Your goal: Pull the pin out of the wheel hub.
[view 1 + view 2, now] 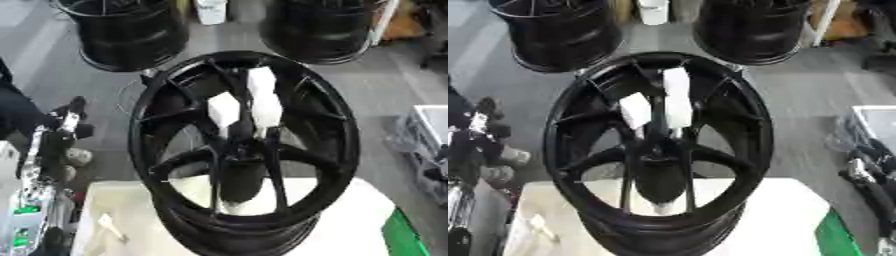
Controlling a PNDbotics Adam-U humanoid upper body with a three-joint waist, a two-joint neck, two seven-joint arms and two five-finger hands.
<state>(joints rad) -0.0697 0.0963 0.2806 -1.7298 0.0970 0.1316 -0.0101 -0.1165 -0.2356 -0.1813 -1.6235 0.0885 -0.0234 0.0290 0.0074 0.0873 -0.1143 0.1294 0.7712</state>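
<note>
A black wheel hub (245, 150) stands upright on a white table (367, 210), its face turned towards me. Three white pin-like pieces show between its spokes just above the centre: one on the left and two on the right, one behind the other. My left hand (63, 127) hangs at the left edge, well apart from the rim. My right hand (866, 172), black and silver, shows at the right edge, also away from the hub. Neither hand touches the hub or the white pieces.
Two more black wheels (131, 30) (324, 27) stand on the grey floor behind. A white box (430, 125) sits at the right. A green object (402, 235) lies by the table's right corner. A small pale scrap (109, 225) lies on the table's left.
</note>
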